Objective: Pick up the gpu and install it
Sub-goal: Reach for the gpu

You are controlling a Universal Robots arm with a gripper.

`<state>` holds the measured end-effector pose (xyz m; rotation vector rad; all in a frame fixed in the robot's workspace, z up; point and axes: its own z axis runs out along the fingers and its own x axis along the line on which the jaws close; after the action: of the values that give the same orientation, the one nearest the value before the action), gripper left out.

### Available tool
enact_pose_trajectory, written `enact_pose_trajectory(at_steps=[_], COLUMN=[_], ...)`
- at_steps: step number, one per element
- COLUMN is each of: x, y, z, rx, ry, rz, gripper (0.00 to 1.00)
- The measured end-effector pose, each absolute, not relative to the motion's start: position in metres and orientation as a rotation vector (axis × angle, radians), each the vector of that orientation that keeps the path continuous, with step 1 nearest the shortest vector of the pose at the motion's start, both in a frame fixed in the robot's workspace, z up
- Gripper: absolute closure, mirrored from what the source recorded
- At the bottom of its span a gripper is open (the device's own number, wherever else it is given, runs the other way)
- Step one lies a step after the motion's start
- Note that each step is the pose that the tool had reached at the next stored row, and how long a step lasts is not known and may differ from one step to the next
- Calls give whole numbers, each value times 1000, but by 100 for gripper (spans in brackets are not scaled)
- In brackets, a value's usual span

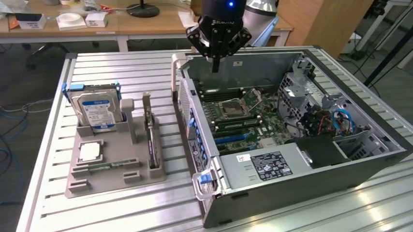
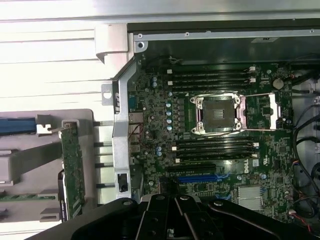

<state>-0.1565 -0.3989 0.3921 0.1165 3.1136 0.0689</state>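
Observation:
The gpu (image 1: 150, 140) is a thin dark card standing on edge in a slot of the grey holder (image 1: 152, 176), to the exterior view's left of the open computer case (image 1: 361, 159). In the wrist view the gpu (image 2: 73, 170) shows its green board face and a metal end bracket. My gripper (image 1: 215, 65) hangs shut and holds nothing, above the inside of the case, well away from the card. In the wrist view the gripper (image 2: 175, 215) looks down on the motherboard (image 2: 220, 150).
The holder also carries a silver hard drive (image 1: 96, 108), a square chip (image 1: 90, 151) and a memory stick (image 1: 103, 166). Inside the case are the CPU socket (image 2: 216, 114), a blue card slot (image 2: 197, 178) and cables (image 1: 329, 121). A wooden desk (image 1: 154, 21) stands behind.

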Motion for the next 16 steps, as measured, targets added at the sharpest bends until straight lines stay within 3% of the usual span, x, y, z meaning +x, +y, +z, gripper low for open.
enact_pose_trajectory(at_steps=[16], x=[-168], y=[-399], z=[392], rx=[117], ry=[3114], rz=[69], gripper=[89])
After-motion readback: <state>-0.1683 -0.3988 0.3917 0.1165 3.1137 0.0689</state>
